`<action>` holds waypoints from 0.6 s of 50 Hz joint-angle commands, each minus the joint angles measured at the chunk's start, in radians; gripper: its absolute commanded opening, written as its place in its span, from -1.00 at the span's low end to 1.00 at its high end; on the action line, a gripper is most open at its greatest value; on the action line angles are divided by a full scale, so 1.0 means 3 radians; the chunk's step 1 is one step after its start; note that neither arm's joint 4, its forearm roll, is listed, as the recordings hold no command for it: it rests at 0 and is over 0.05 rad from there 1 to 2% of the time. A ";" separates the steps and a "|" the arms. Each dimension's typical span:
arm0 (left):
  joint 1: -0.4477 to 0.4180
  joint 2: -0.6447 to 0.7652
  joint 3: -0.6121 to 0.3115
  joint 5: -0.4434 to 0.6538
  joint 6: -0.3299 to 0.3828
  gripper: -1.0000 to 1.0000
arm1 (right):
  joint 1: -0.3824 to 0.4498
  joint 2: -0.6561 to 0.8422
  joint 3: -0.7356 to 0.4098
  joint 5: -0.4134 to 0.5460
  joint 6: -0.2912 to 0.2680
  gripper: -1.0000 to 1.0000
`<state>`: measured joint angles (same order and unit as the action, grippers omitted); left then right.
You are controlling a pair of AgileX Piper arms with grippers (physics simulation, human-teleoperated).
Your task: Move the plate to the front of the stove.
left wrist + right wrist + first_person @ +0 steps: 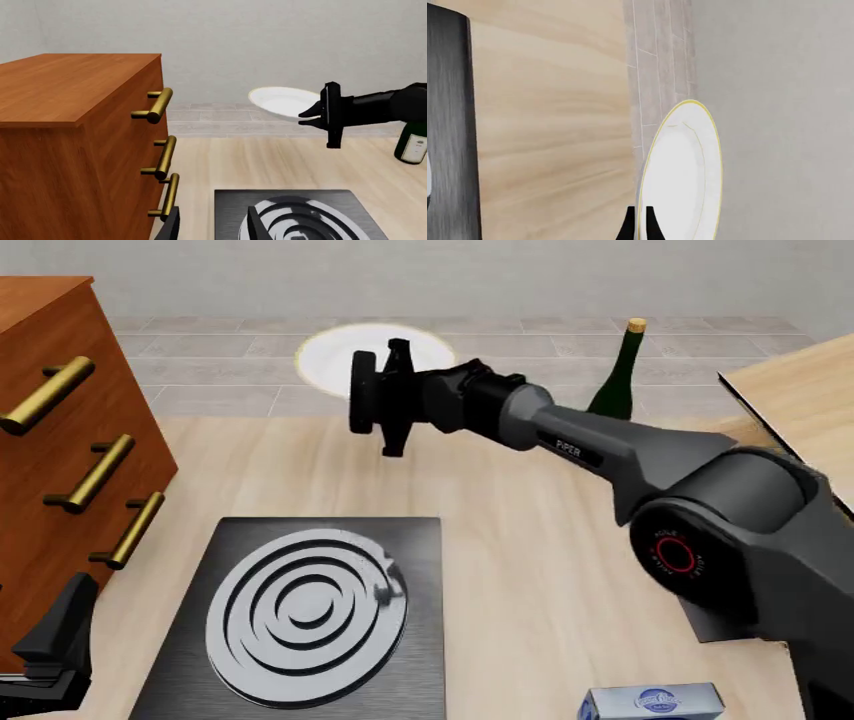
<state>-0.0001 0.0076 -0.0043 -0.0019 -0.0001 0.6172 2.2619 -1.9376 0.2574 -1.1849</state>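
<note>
Right claw (380, 400) grips the plate (334, 355) aloft beyond the stove (414, 570).

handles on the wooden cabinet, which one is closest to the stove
The lowest handle of the three brass ones; it sits just beside the stove, below the other two.

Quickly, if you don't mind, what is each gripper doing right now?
Left gripper: open, holding nothing, low beside the stove.
Right gripper: shut on the plate, held in the air.
</note>
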 commanded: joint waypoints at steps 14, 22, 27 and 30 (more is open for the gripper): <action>0.0000 0.0000 0.0000 0.0000 0.0000 1.00 | 0.0034 0.0305 -0.0495 0.0176 0.0094 -1.00; 0.0000 0.0000 0.0000 0.0000 0.0000 1.00 | 0.0028 0.0400 -0.0634 0.0229 0.0126 -1.00; 0.0000 0.0000 0.0000 0.0000 0.0000 1.00 | 0.0041 0.0441 -0.0664 0.0273 0.0158 -1.00; 0.0000 0.0001 0.0000 0.0000 0.0000 1.00 | 0.0047 0.0489 -0.0683 0.0264 0.0168 -1.00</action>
<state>-0.0001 0.0077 -0.0043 -0.0019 -0.0001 0.6268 2.3817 -2.1081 0.3279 -1.1538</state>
